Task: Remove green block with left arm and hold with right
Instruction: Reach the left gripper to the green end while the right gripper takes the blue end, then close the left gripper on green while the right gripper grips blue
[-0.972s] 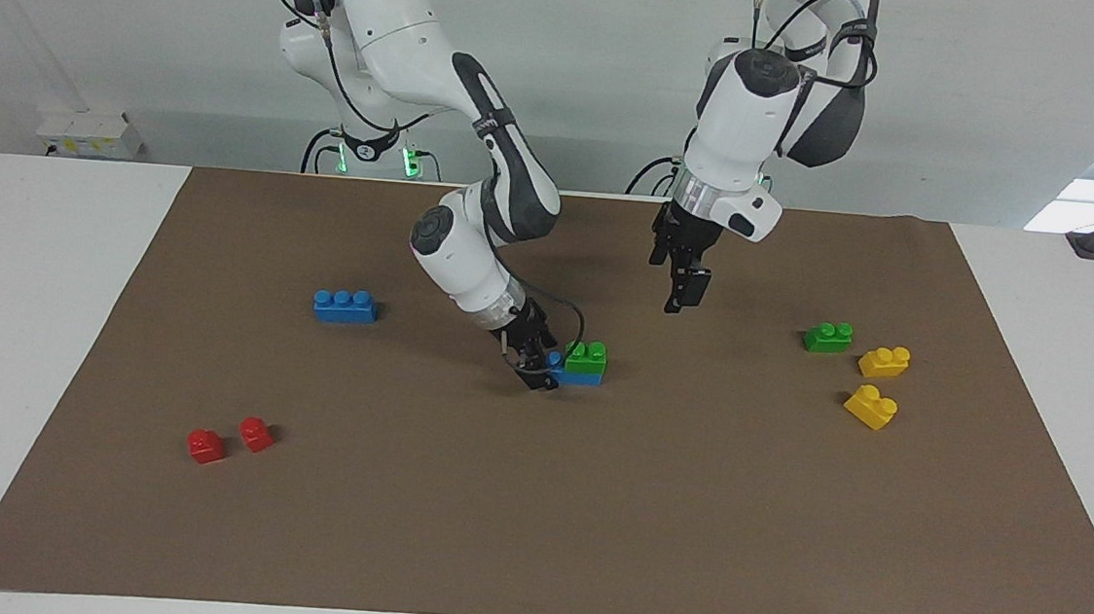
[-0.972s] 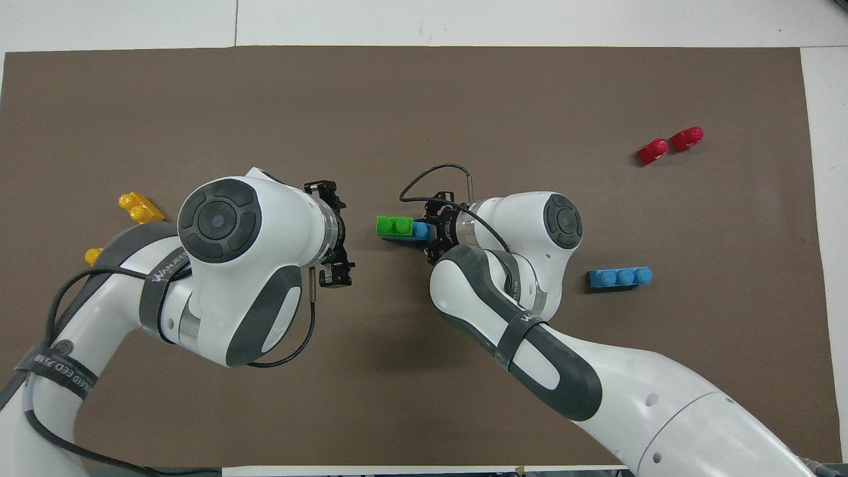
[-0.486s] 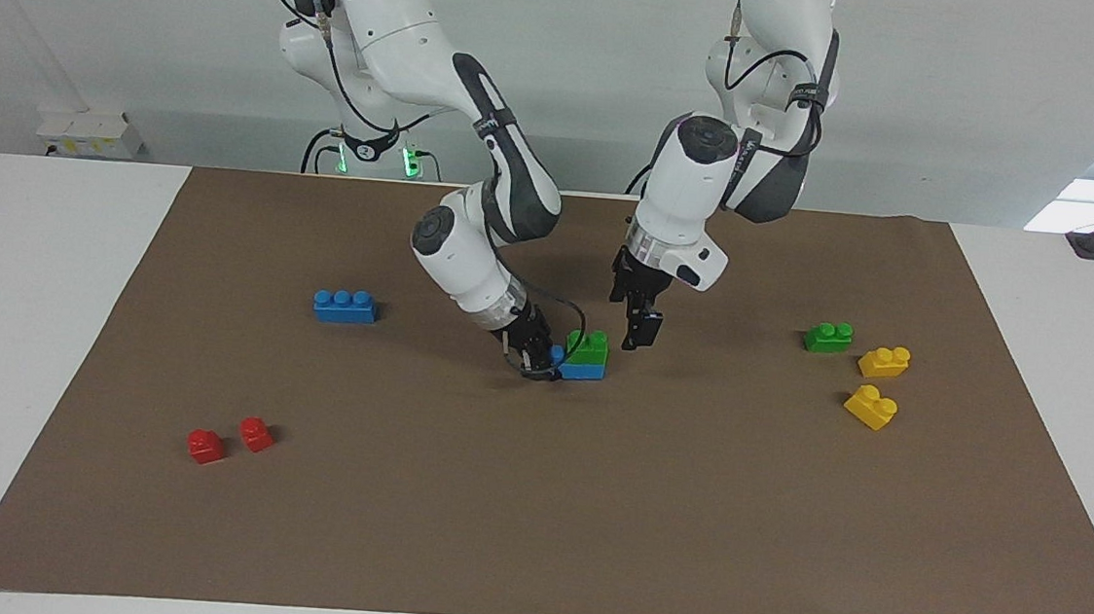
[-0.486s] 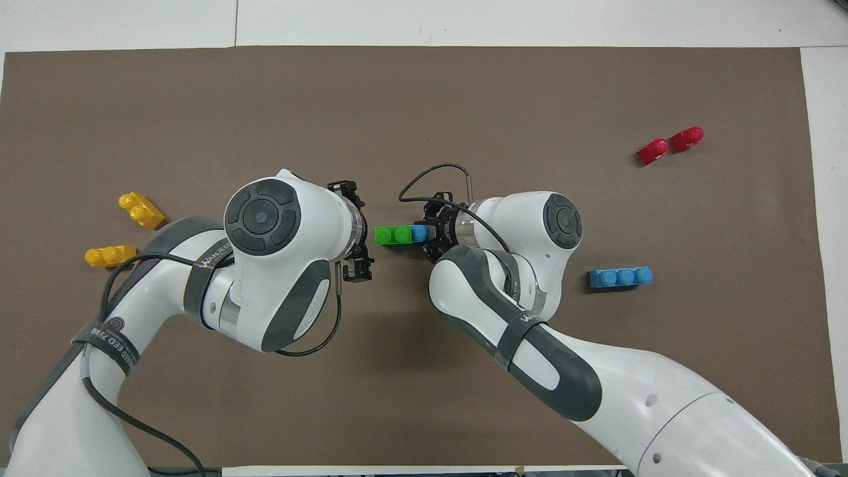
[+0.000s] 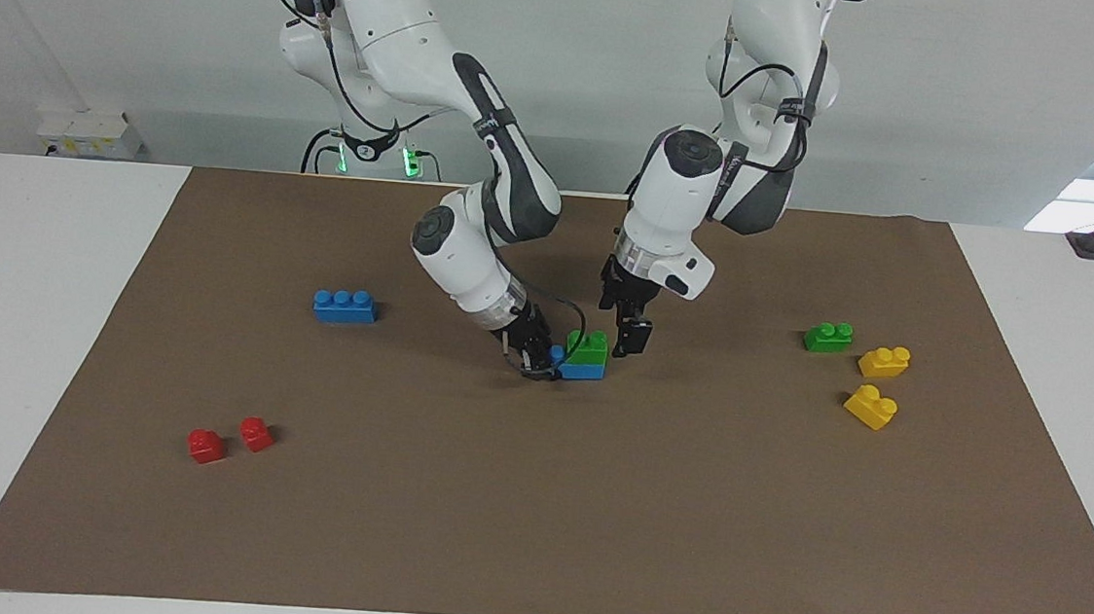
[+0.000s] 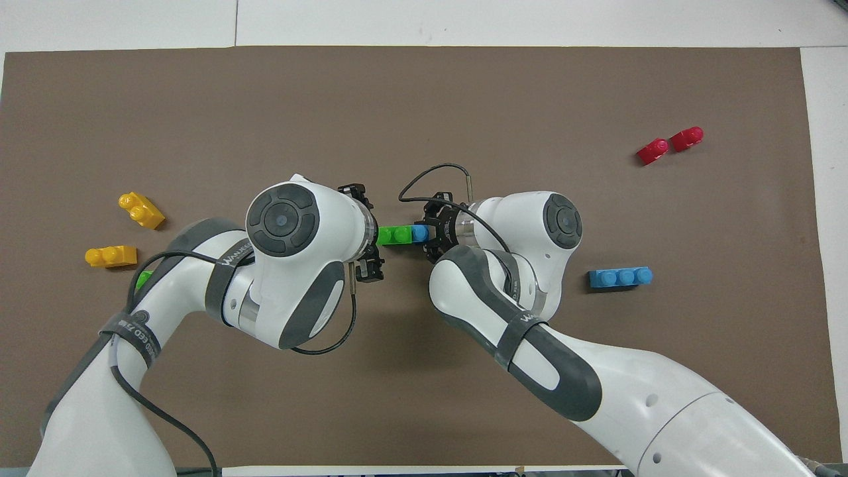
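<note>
Red bricks [image 5: 229,439], a pair, lie on the brown mat [image 5: 529,540] toward the right arm's end. A lone blue brick [image 5: 344,306] lies nearer the robots than they do.

Mid-mat: right gripper [image 5: 535,362] is low, clenched on the end of the blue base brick [image 5: 582,371]. The green block [image 5: 589,348] sits stacked on that base brick, at the end away from the right gripper.

Left gripper [image 5: 629,339] is just beside the green block, jaws released; cannot tell whether it touches the block.

Toward the left arm's end: a second green brick [image 5: 828,337], then two yellow bricks [image 5: 877,384] lying close together, all on the mat, well apart from both grippers
</note>
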You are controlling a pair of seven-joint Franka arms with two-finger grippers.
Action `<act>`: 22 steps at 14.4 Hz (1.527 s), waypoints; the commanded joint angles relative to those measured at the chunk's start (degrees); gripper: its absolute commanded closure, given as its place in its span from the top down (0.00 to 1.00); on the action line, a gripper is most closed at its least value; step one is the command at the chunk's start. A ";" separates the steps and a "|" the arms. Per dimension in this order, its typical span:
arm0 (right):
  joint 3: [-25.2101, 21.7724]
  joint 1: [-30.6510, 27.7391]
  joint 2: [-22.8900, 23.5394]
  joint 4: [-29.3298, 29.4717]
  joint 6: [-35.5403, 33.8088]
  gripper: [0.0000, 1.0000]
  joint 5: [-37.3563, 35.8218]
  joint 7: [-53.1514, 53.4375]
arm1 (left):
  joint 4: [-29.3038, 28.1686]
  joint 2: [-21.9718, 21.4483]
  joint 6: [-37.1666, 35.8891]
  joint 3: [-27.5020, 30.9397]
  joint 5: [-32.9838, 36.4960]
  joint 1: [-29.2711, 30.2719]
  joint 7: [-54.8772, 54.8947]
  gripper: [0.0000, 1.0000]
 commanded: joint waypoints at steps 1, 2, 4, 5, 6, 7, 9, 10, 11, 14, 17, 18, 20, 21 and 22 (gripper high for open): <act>0.07 -0.25 1.01 0.33 1.06 0.00 1.75 -1.89 | 0.99 2.32 0.96 0.84 0.35 -2.63 -1.92 1.00; 0.07 -0.25 1.01 0.33 1.06 0.00 1.75 -1.89 | 0.99 2.50 1.05 0.93 0.53 -3.16 -2.53 1.00; 0.07 -0.25 1.01 0.42 1.06 0.00 1.75 -1.89 | 0.90 2.94 0.96 0.93 0.62 -3.42 -2.71 1.00; 0.07 -0.34 1.01 0.42 1.06 0.00 1.67 -1.89 | 0.90 2.95 0.96 0.93 0.62 -3.42 -2.80 1.00; 0.07 -0.34 1.10 0.42 1.06 0.00 1.75 -1.89 | 0.90 2.95 1.05 0.93 0.62 -3.42 -3.06 1.00; 0.07 -0.42 1.02 0.42 1.06 0.00 1.75 -1.89 | 0.90 3.03 1.31 0.93 0.62 -3.42 -3.33 1.00; 0.07 -0.51 1.01 0.33 0.89 0.00 1.67 -1.89 | 0.81 3.38 2.10 0.93 0.79 -3.51 -3.94 1.00; 0.07 -0.51 1.01 0.16 0.89 0.00 1.75 -1.89 | 0.90 4.25 2.45 0.93 1.14 -3.51 -4.21 1.00; 0.07 -0.60 1.01 0.15 0.71 0.00 1.75 -1.89 | 0.99 4.35 3.07 0.93 1.41 -3.51 -4.38 1.00; 0.07 -0.95 1.01 0.50 0.71 0.00 1.67 -1.89 | 0.99 4.62 3.86 1.01 1.41 -3.42 -4.38 1.00; 0.07 -0.95 1.01 0.59 0.71 0.00 1.67 -1.89 | 0.99 4.62 3.86 1.01 1.41 -3.42 -4.47 0.90; 0.07 -0.86 1.01 0.59 0.71 0.00 1.67 -1.89 | 0.99 4.62 3.86 1.01 1.41 -3.42 -4.56 0.77; 0.07 -0.86 1.01 0.33 0.63 0.00 1.67 -1.98 | 0.99 4.62 3.95 1.10 1.41 -3.42 -4.56 0.58; 0.07 -0.86 1.01 0.24 0.71 0.00 1.67 -1.98 | 1.08 4.62 3.95 1.19 1.50 -3.42 -4.65 0.50; -0.01 -0.86 1.01 0.24 0.71 0.00 1.67 -1.98 | 1.25 4.62 4.04 1.19 1.85 -3.42 -4.56 0.26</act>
